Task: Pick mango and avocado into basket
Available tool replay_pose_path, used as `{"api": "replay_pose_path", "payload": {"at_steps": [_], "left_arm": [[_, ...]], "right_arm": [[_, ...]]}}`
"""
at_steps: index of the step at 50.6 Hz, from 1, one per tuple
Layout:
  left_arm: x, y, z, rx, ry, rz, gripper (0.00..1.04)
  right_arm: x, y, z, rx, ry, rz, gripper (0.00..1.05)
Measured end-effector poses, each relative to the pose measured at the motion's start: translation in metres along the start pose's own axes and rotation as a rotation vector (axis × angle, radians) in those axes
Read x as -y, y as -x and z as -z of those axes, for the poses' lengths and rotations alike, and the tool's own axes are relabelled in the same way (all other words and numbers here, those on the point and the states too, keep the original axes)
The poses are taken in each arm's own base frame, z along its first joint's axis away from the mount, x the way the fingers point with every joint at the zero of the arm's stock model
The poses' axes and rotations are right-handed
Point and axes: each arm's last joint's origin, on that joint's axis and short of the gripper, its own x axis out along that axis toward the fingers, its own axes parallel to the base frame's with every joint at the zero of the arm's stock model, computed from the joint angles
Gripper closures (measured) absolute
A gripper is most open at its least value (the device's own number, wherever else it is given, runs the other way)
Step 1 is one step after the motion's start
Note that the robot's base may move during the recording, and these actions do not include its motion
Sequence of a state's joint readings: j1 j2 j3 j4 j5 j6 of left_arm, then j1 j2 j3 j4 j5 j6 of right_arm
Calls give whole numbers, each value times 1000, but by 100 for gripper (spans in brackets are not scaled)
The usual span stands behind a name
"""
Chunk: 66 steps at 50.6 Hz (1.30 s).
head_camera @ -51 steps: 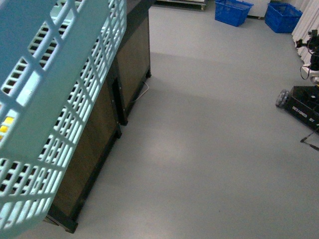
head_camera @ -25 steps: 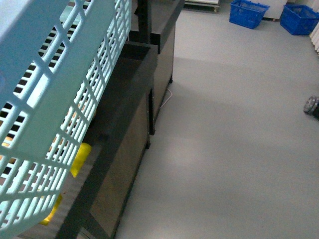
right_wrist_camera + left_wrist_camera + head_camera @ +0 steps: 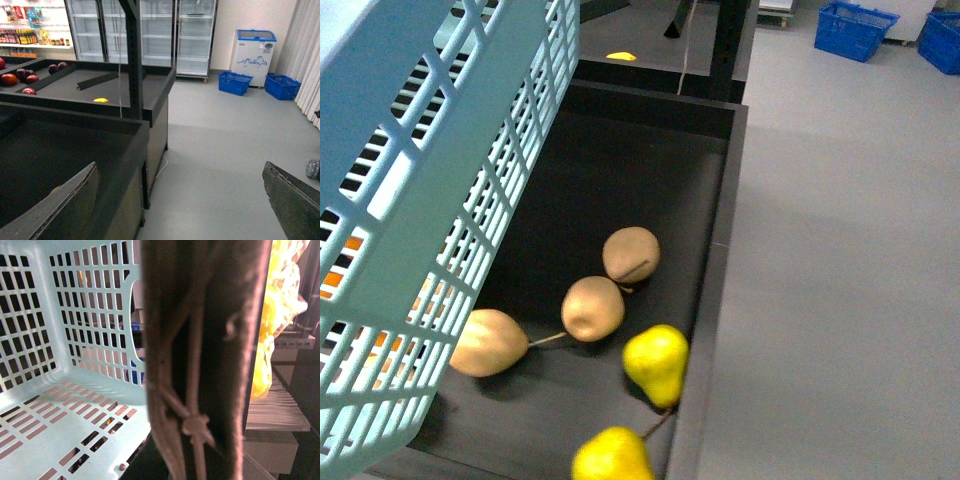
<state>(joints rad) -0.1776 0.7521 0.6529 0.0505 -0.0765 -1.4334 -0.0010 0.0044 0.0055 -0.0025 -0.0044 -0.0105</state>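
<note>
— Where is the basket (image 3: 100, 440) hanging?
— Right before the left gripper, whose grip is impossible to tell. The right gripper (image 3: 180, 200) is gaping wide, empty, with the mango (image 3: 101, 100) lying well ahead.

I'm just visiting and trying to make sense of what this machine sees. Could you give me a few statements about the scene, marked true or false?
1. The part of the basket floor that shows holds no fruit. True.
2. The black bin holds three brown pears and two yellow pears. True.
3. The right pincer grips a fruit. False: its fingers stand wide apart with nothing between them.
4. The crates on the floor are red. False: they are blue.
</note>
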Motion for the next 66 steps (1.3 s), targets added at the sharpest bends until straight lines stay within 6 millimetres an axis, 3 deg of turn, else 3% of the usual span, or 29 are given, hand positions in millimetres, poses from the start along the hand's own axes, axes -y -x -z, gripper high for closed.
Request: {"api": "replay_pose_path", "payload": {"at_steps": [66], "left_arm": [[0, 0, 0, 0, 2, 0, 97]], "right_arm": [[0, 0, 0, -1, 0, 1, 8]]}}
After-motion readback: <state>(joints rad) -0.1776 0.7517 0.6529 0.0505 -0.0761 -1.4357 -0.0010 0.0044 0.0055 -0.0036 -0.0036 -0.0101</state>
